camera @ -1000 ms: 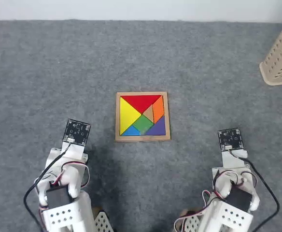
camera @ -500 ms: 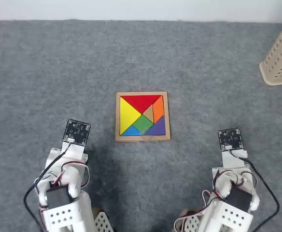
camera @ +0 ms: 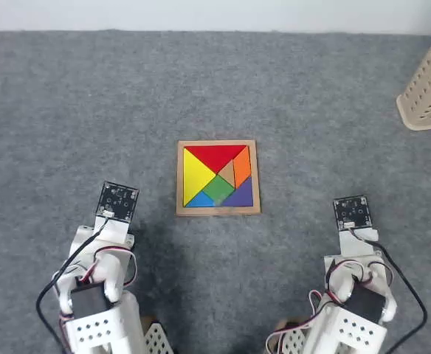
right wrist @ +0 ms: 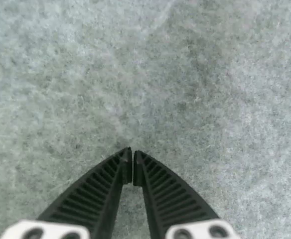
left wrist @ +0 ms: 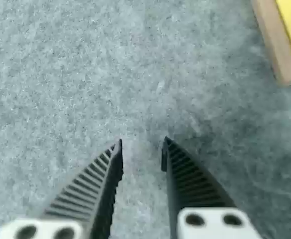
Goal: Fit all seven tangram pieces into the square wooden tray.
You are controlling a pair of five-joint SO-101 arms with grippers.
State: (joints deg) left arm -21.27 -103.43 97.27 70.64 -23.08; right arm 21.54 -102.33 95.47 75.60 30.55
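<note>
A grey carpet carried the square wooden tray [camera: 180, 177], which lay flat near its middle. A beige slatted basket [camera: 428, 88] stood at the far right edge, well apart from it.

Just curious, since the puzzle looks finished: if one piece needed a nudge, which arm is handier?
Probably left: the left gripper is open with a corner of the tray close by, while the right gripper is shut, over carpet farther off.

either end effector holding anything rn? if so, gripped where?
Nothing is held. The left end effector is open and the right end effector is shut, both empty above the grey carpet. The seven tangram pieces lie in the tray.
</note>
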